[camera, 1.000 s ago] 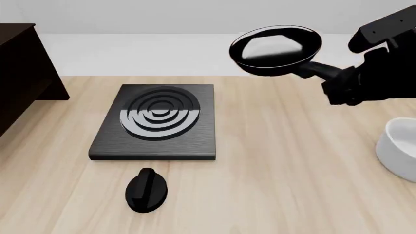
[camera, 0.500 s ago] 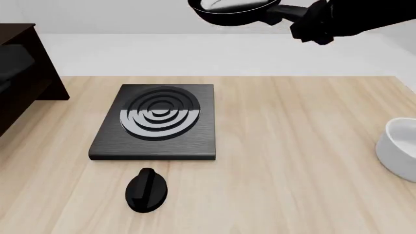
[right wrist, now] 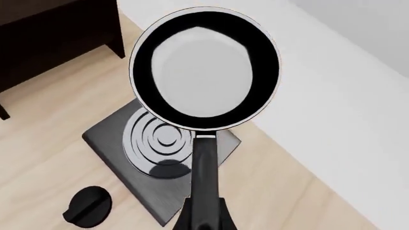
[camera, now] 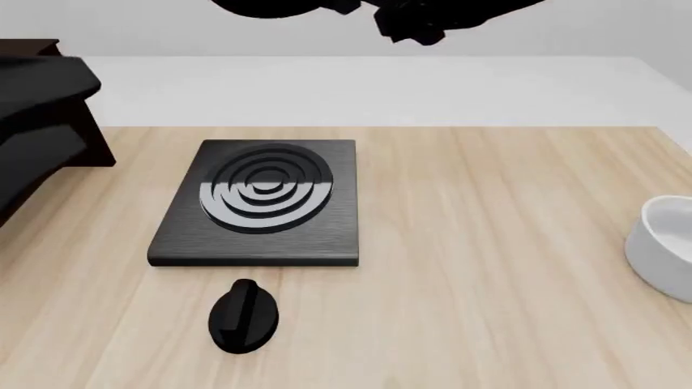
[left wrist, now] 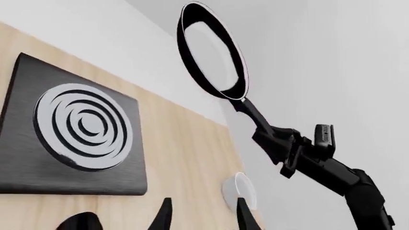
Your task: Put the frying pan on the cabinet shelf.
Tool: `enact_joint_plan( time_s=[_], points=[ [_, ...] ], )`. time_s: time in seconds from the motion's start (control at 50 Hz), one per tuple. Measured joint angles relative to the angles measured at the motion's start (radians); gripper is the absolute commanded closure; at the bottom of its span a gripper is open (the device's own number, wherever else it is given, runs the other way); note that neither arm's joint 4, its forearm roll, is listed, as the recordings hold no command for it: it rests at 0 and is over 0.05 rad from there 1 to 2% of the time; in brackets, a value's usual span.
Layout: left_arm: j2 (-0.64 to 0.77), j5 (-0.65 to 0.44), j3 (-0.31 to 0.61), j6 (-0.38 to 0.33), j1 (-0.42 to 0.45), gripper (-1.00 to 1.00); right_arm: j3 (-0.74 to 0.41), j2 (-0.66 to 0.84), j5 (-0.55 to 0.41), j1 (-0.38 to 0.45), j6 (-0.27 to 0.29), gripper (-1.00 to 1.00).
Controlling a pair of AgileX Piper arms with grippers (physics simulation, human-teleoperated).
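We see the frying pan (right wrist: 204,69) held high in the air above the desk (camera: 487,243), its shiny grey inside facing the right wrist camera and its long black handle running back into the right hand (left wrist: 281,146). That hand is closed on the handle's end; in the left wrist view the pan (left wrist: 211,50) stands out from the hand on its straight handle, well clear of the desk. In the front view only the pan's dark underside (camera: 271,6) shows, at 12 o'clock along the top edge, with the right hand (camera: 416,24) just beside it toward 1 o'clock.

From the right wrist view, the pan hangs over the stove plate (right wrist: 160,158), whose ring pattern shows beneath the handle. In the front view the stove plate (camera: 265,203) lies flat on the desk a little toward 9 o'clock of centre, and the small black knob (camera: 245,316) lies just beside its near edge, at about 7 o'clock.

The dark cabinet (camera: 44,138) stands at 9 o'clock in the front view, at the desk's left edge, well apart from the pan. The right wrist view shows its dark boards (right wrist: 57,38).

The white bowl (camera: 662,247) sits at 4 o'clock in the front view, at the desk's right edge.

Of the left hand (left wrist: 201,218) the left wrist view shows only two dark fingertips (left wrist: 164,218), set apart with nothing between them.
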State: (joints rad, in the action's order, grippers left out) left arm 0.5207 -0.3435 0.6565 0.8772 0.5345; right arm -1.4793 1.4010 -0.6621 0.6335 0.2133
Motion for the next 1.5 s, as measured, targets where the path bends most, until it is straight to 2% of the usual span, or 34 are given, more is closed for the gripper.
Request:
enact_joint_plan(
  time_s=[0.26,0.6,0.78,0.96,1.26,1.5],
  points=[
    [-0.015,-0.001,0.011,0.033,0.030,-1.00,-0.039,0.045,0.040,0.084,-0.048,1.00],
    [-0.061,0.038,-0.007,0.156,0.012,-1.00,-0.086,0.096,0.084,0.185,-0.087,1.00],
    [-0.078,0.082,-0.054,0.237,0.013,-1.00,-0.088,0.112,0.111,0.233,-0.076,1.00],
    [-0.086,0.107,-0.090,0.285,0.011,-1.00,-0.090,0.124,0.135,0.270,-0.060,1.00],
    [-0.095,0.118,-0.110,0.322,0.024,-1.00,-0.099,0.163,0.161,0.329,-0.048,1.00],
    [-0.096,0.118,-0.099,0.323,-0.011,-1.00,-0.091,0.172,0.175,0.356,-0.048,1.00]
  ],
)
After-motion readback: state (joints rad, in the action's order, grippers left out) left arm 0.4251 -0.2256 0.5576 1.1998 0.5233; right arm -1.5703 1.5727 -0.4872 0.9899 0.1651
